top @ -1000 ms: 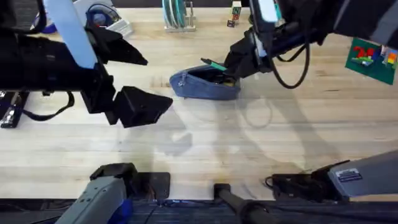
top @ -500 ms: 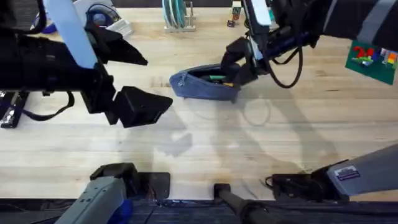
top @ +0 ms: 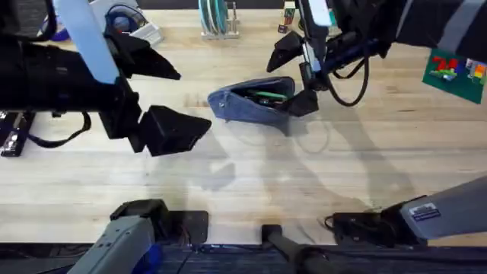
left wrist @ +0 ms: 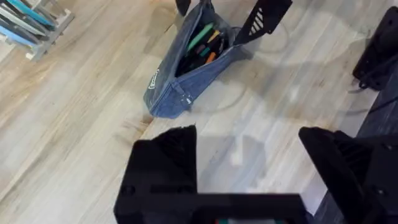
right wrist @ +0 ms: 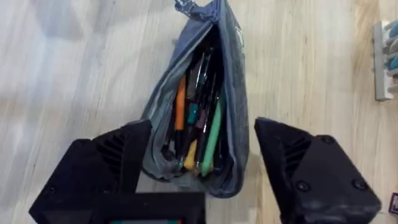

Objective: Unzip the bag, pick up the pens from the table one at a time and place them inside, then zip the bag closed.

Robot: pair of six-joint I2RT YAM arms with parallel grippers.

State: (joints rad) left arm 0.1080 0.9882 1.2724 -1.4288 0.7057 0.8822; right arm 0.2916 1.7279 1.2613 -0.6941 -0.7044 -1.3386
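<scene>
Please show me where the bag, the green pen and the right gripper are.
bag (right wrist: 233, 112), right wrist view, on its fabric side.
green pen (right wrist: 211, 140), right wrist view, mid-barrel inside the bag.
right gripper (top: 295, 70), overhead view, between its open fingertips.

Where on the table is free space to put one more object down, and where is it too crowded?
Bare table lies between the bag and the arm bases, and right of the bag. It is crowded at the bag's open end, where the right tool straddles it, and along the far edge, by the rack.

Probably a robotics lab: plank table, cables, toy blocks, a rack.
</scene>
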